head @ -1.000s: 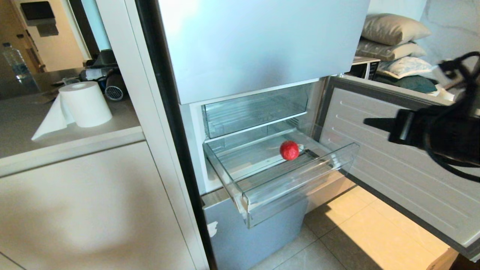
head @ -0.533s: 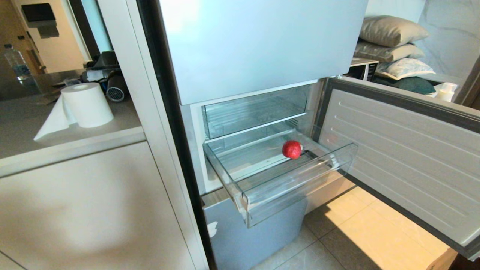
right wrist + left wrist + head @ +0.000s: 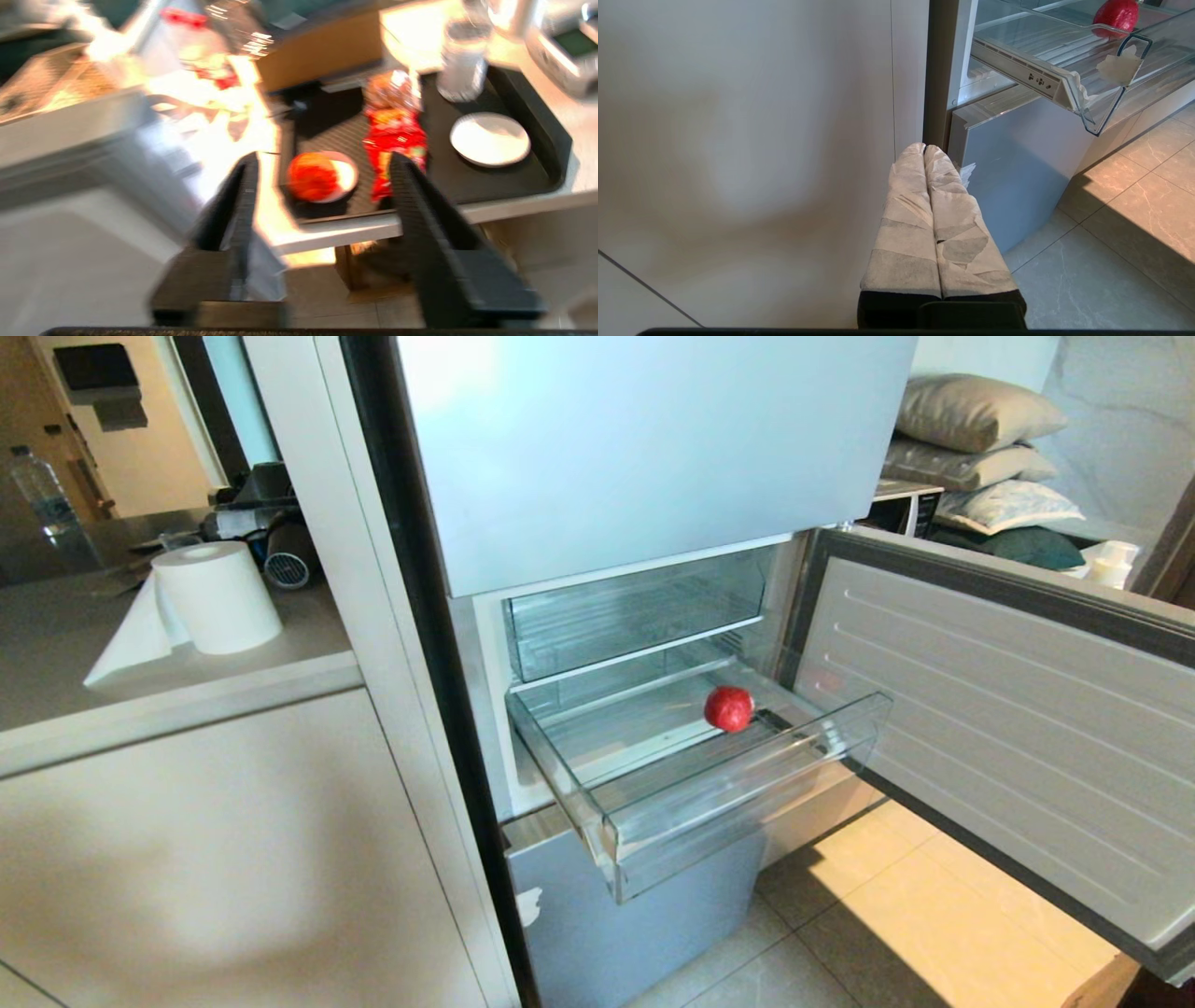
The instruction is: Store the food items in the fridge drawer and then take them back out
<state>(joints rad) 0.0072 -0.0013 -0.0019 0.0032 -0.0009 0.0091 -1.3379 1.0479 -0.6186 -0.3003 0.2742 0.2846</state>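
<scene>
The fridge drawer [image 3: 747, 795] stands pulled out, and one red food item [image 3: 728, 708] lies on its ribbed floor toward the right. The left wrist view catches the same food item [image 3: 1115, 14] and the drawer [image 3: 1094, 109] from the side. My left gripper [image 3: 924, 148] hangs low beside the cabinet, its wrapped fingers pressed together and empty. In the blurred right wrist view my right gripper [image 3: 324, 161] is open with nothing between its fingers. It faces another red food item [image 3: 312, 177] on a small white plate on a black tray [image 3: 514, 182], some way off.
The fridge door [image 3: 1008, 709] stands open at the right. A similar clear bin [image 3: 635, 611] sits above the drawer. A paper roll [image 3: 210, 597] is on the counter at the left. On the tray lie a red snack packet [image 3: 395, 133], a white dish [image 3: 490, 139] and a clear bottle [image 3: 462, 60].
My right arm, seen a second ago at the right edge of the head view, has swung out of that view. The food item in the drawer has stayed put.
</scene>
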